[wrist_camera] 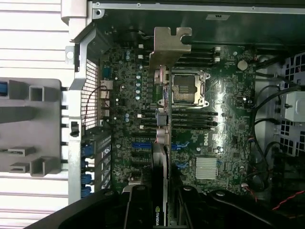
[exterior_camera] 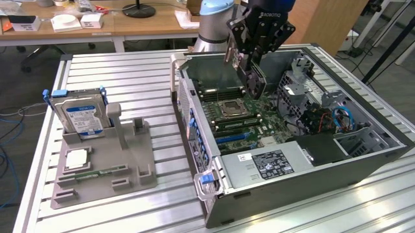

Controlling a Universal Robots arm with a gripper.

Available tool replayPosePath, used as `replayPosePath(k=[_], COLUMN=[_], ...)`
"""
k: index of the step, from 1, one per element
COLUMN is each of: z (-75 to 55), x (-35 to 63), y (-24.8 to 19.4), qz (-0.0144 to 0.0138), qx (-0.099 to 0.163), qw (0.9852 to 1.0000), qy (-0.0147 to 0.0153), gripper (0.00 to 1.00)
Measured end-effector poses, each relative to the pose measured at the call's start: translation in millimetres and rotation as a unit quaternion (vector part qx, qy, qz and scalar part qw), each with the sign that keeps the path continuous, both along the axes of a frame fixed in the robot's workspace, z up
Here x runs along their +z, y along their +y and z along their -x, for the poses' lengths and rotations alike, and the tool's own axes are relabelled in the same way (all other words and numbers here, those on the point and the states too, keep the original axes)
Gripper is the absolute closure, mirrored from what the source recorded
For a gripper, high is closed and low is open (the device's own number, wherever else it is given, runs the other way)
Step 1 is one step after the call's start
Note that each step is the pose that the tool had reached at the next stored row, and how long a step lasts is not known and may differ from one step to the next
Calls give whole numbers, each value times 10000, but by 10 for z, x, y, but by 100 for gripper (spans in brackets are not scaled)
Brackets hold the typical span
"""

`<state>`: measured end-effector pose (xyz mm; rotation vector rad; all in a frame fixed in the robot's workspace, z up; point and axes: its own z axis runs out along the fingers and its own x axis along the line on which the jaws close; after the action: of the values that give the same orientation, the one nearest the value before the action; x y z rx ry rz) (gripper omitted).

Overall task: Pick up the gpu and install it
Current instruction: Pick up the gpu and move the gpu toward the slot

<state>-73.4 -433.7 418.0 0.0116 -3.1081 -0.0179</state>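
Observation:
My gripper [exterior_camera: 250, 59] is shut on the gpu [exterior_camera: 251, 81], a thin dark card that hangs edge-down above the open computer case [exterior_camera: 214, 204]. The card hovers over the motherboard [exterior_camera: 250, 131], close to the CPU socket [exterior_camera: 232, 108]. In the wrist view the gpu [wrist_camera: 162, 143] runs edge-on away from my gripper [wrist_camera: 162, 202]. Its silver bracket [wrist_camera: 167, 45] is at the far end, towards the case's back wall. Blue expansion slots [wrist_camera: 140, 143] lie on the board beneath the card.
At the exterior view's left, a grey holder [exterior_camera: 133, 155] on the slatted metal table [exterior_camera: 123, 77] carries a silver hard drive [exterior_camera: 81, 116], a flat chip [exterior_camera: 77, 159] and a green memory stick [exterior_camera: 97, 172]. Drive cages and cables [exterior_camera: 324, 116] crowd the case's right side.

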Motion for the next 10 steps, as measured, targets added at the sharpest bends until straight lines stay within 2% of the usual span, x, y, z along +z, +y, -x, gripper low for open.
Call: replayPosePath(k=[10], z=[-134], x=[-1], y=[0], qz=[0], qx=[33], qw=[10000], qy=[0], gripper=[74])
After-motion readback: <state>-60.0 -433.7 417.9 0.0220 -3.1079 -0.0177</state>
